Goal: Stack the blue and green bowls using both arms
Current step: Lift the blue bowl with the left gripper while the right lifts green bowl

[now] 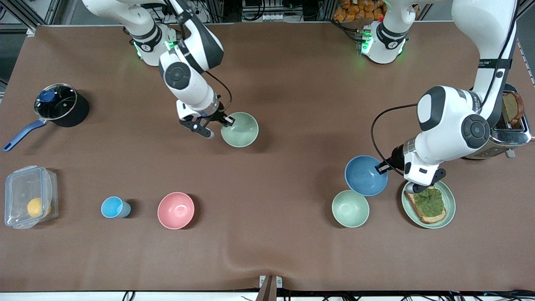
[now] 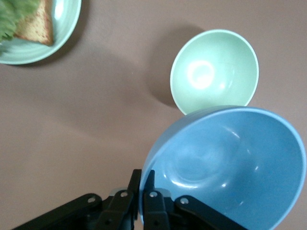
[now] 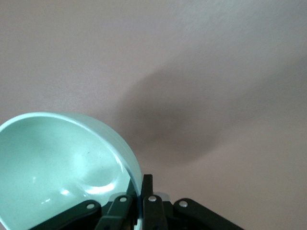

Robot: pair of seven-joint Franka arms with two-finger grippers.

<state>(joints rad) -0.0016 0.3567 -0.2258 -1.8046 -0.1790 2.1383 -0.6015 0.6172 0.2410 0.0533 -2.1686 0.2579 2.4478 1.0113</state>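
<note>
Bowls four in all, left fingers (image 2: pixel 142 191) pinching blue bowl (image 1: pixel 365 175) rim, right fingers (image 3: pixel 138 189) pinching green bowl (image 1: pixel 240 129) rim

A pink bowl (image 1: pixel 176 210) sits on the table, a light-blue cup (image 1: pixel 113 207) beside it, a lidded pot (image 1: pixel 56 105) farther from the camera.

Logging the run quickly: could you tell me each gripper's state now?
Left gripper: shut on the blue bowl rim.
Right gripper: shut on the green bowl rim.
</note>
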